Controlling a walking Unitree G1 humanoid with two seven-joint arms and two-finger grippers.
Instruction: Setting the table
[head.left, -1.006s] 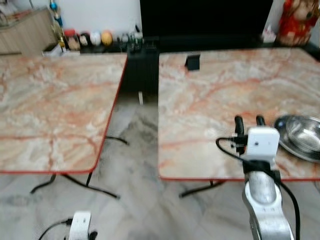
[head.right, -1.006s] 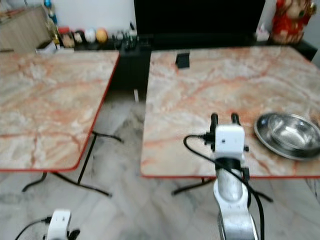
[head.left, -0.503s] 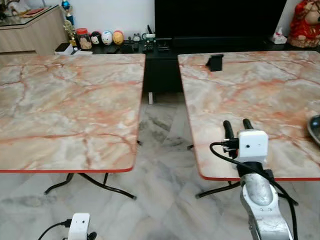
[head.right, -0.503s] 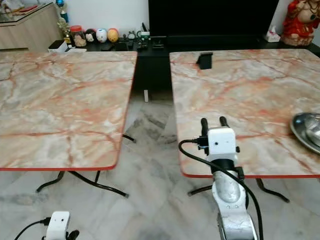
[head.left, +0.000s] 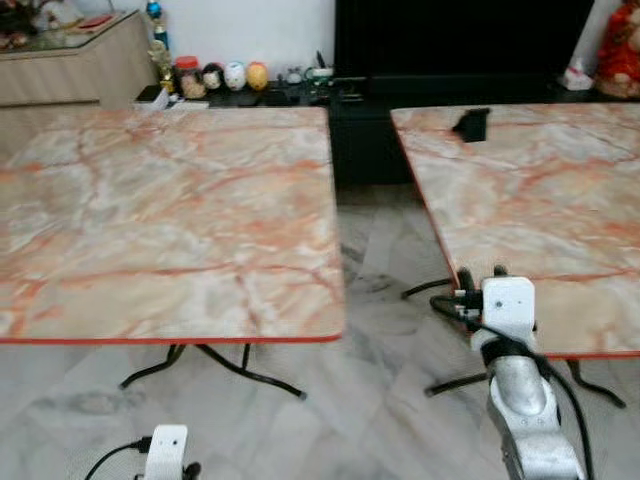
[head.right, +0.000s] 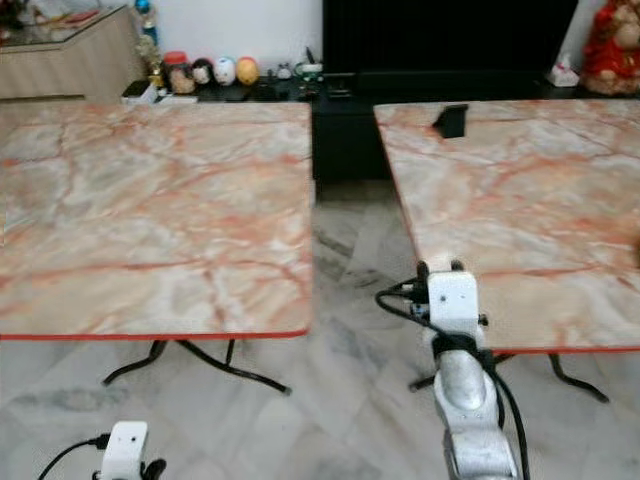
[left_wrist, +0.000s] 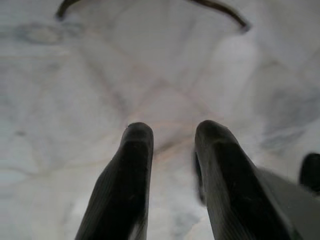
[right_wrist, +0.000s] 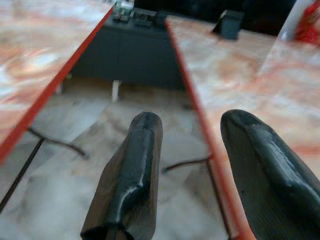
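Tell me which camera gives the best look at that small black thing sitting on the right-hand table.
The right eye view: the small black object sits unblocked near the far left corner of the right table, fairly sharp. The left eye view shows it likewise, slightly softer. The right wrist view catches it blurred beyond the right gripper. The left wrist view faces the floor.

Two marble-patterned counters with red edging stand before me on a pale grey marbled floor (head.left: 380, 400). The left counter (head.left: 160, 220) is seen on dark curved metal legs, its near edge running across my view. The right counter (head.left: 540, 200) sits apart from it across a gap of open floor and carries a small black object (head.left: 471, 123) near its far left corner. Behind both, a low dark shelf (head.left: 300, 95) holds a row of small jars and round figures (head.left: 215, 76).
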